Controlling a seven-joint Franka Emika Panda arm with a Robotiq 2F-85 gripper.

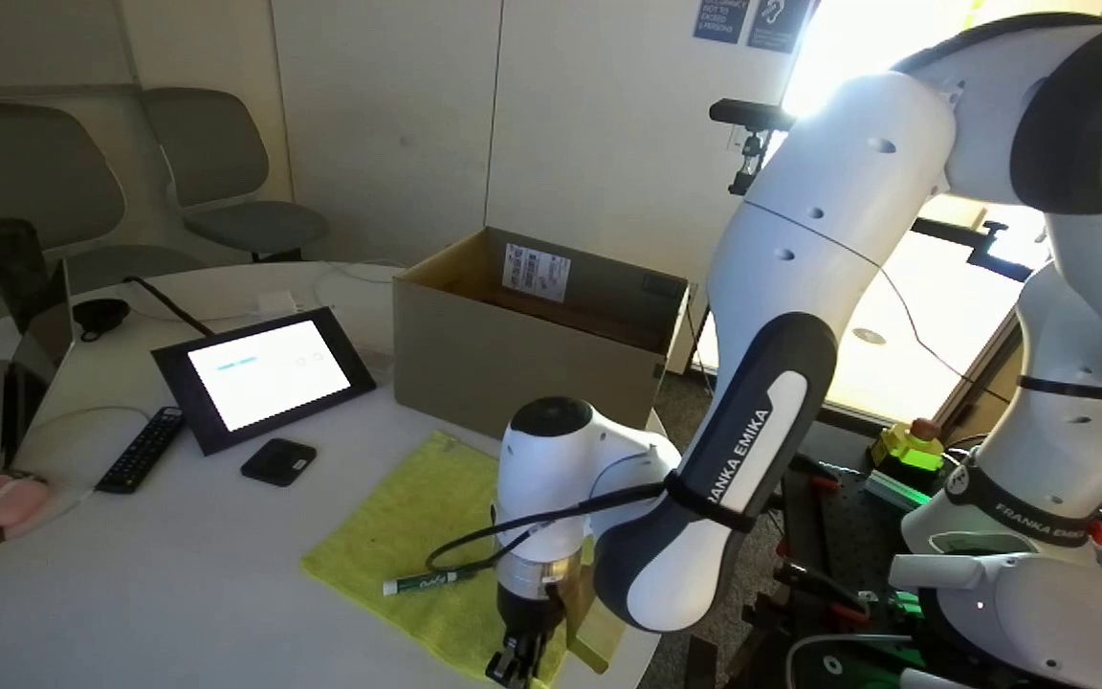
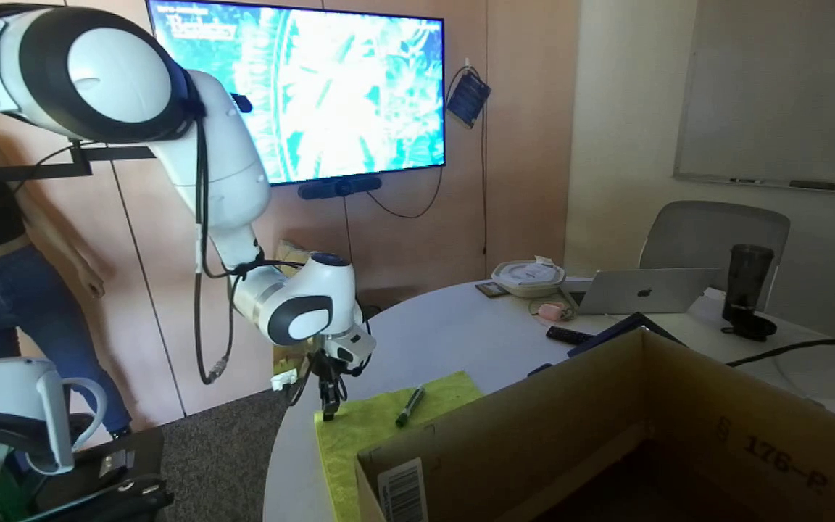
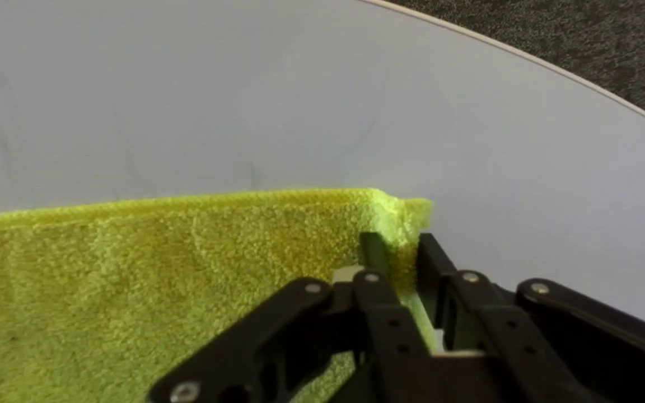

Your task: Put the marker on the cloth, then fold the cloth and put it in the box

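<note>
The yellow-green cloth (image 1: 398,526) lies spread flat on the table. A green marker with a white end (image 1: 427,580) rests on it, one end reaching to near the cloth's edge; it also shows in an exterior view (image 2: 410,407). My gripper (image 3: 400,252) points down at a corner of the cloth (image 3: 132,291). Its fingers pinch the fabric, which bunches up between them. In both exterior views the gripper (image 2: 329,413) is low at the cloth's corner, away from the marker. Beside the cloth stands the open cardboard box (image 1: 513,354), a white label on its inner wall; its floor is hidden.
On the white table sit a tablet (image 1: 264,373), a small black block (image 1: 278,461), a black remote (image 1: 140,450), a pink case (image 1: 4,502) and a laptop (image 2: 646,291). The table's curved edge (image 3: 524,53) runs close to the gripped corner.
</note>
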